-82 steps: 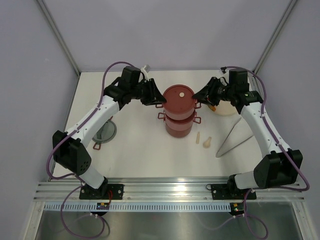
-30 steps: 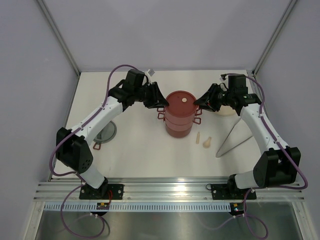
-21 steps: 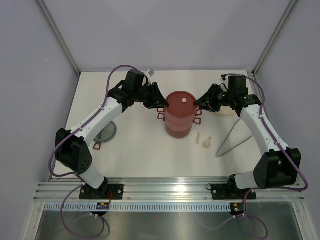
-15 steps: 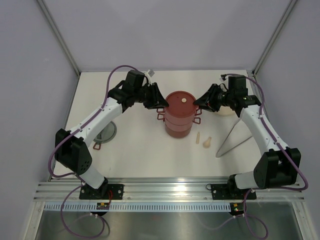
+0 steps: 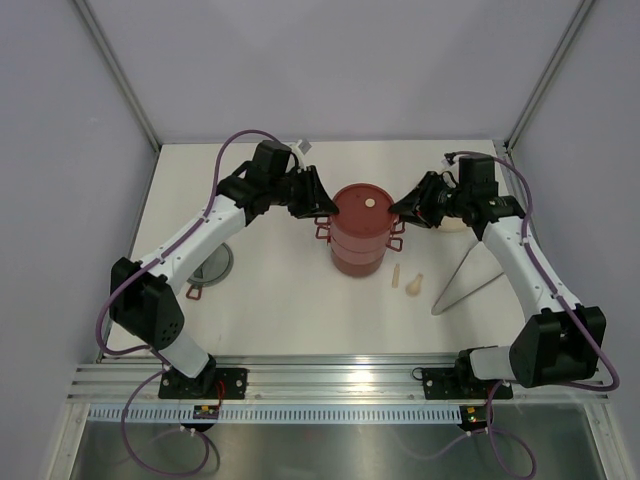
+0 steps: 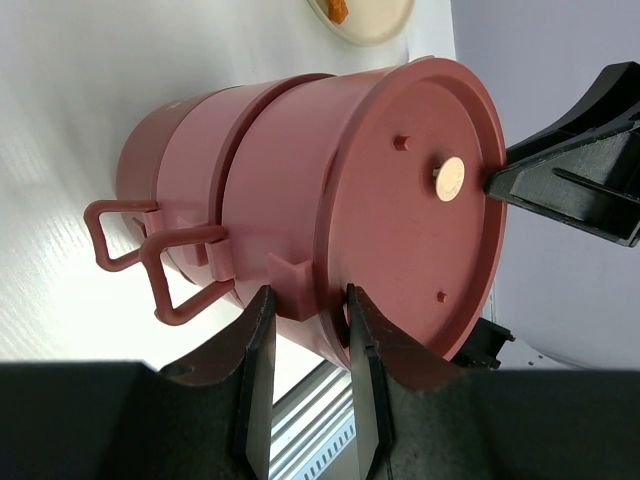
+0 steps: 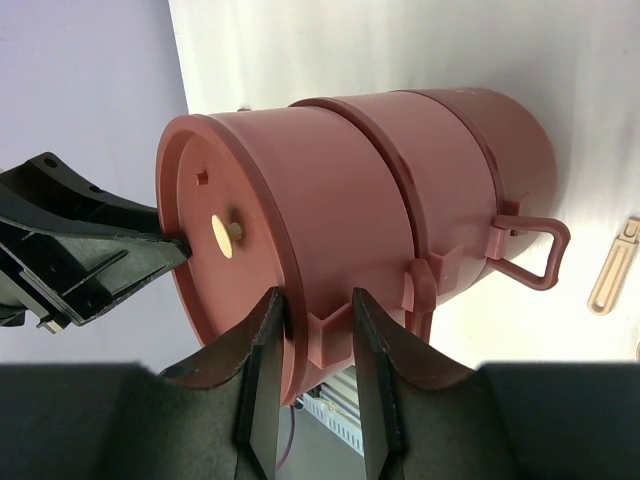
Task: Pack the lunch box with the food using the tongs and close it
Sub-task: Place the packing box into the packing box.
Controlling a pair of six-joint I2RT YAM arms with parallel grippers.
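Nearest to my bases, the bench (image 5: 290,320) is carrying the loose items: the tongs (image 5: 462,280) are lying flat on my right side with the V's point toward me, and two small beige pieces of food (image 5: 413,285) are sitting just left of them, one slim and one stubby. Over on my left side, a grey lid (image 5: 211,264) with a small dark-red loop beside it is resting partly under my left forearm.

Further out, at mid-bench, the lunch box (image 5: 359,225) is standing upright as a stack of three dark-red tiers, its side handles showing on the lower two and a flat dark-red disc lid (image 5: 362,199) with a pale centre knob sitting on top.

Both my arms are reaching in on the top tier from opposite sides. My left end effector (image 6: 308,318) is clamping a small lug on the upper tier's wall, a finger pressing on each side of it. My right end effector (image 7: 318,322) is doing the same on the opposite lug, its fingers pinching that tab just below the lid's rim. In each wrist view the other end effector is showing beyond the lid.

Farthest back on my right, a cream plate (image 5: 452,222) is lying behind my right wrist; the left wrist view is catching an orange piece (image 6: 336,9) on it.
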